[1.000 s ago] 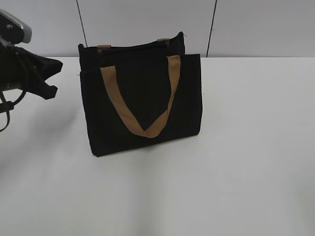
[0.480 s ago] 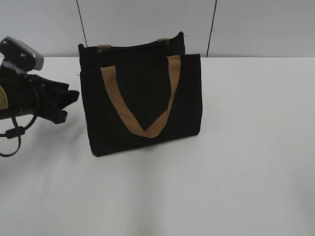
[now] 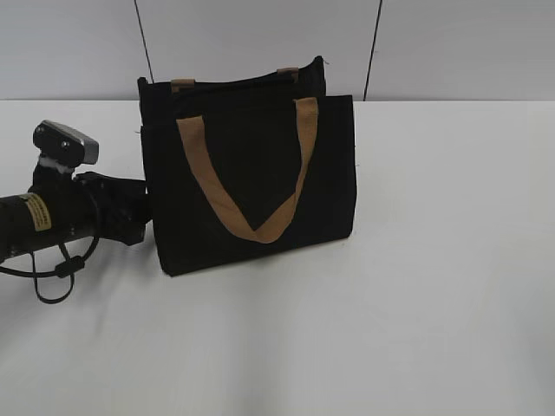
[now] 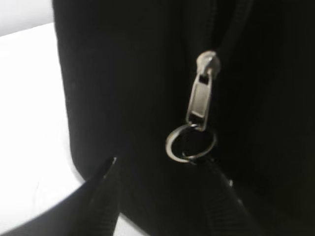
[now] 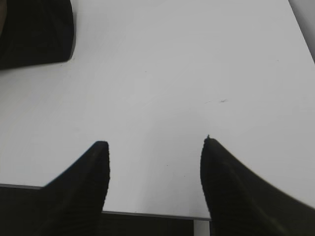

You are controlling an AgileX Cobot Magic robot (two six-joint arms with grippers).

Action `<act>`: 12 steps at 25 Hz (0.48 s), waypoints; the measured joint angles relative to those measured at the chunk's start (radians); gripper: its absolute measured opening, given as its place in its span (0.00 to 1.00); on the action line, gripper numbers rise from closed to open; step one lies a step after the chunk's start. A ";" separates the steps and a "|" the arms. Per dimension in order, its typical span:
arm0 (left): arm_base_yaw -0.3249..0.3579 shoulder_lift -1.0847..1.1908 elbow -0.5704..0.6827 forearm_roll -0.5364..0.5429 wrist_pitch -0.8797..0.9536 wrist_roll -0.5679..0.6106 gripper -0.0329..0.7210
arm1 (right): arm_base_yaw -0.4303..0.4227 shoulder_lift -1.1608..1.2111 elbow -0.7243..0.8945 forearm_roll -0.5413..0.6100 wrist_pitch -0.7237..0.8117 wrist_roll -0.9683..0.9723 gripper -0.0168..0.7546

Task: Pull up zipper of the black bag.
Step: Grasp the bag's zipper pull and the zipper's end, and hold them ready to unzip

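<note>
Zipper pull (image 4: 199, 105) between spread claw (image 4: 160, 169) tips

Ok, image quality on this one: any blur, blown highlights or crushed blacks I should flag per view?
Left wrist view: soft focus up close, zipper pull and ring slightly blurred, bag fabric crushed to black, table overexposed. Exterior view: evenly lit, black bag shows little texture, faint shadow beneath it. Right wrist view: open right gripper fingers dark against the bright table, reasonably sharp.

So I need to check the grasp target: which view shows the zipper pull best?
The left wrist view: the zipper pull and its ring show large near the middle, just beyond the open left gripper. The exterior view hides it on the black bag side; the right wrist view shows only a bag corner.
</note>
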 joint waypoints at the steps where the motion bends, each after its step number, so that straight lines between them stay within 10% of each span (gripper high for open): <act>1: 0.000 0.005 0.000 -0.024 -0.005 0.004 0.54 | 0.000 0.000 0.000 0.000 0.000 0.000 0.60; 12: 0.000 0.022 0.000 -0.232 -0.039 0.038 0.52 | 0.000 0.000 0.000 0.000 0.000 0.000 0.60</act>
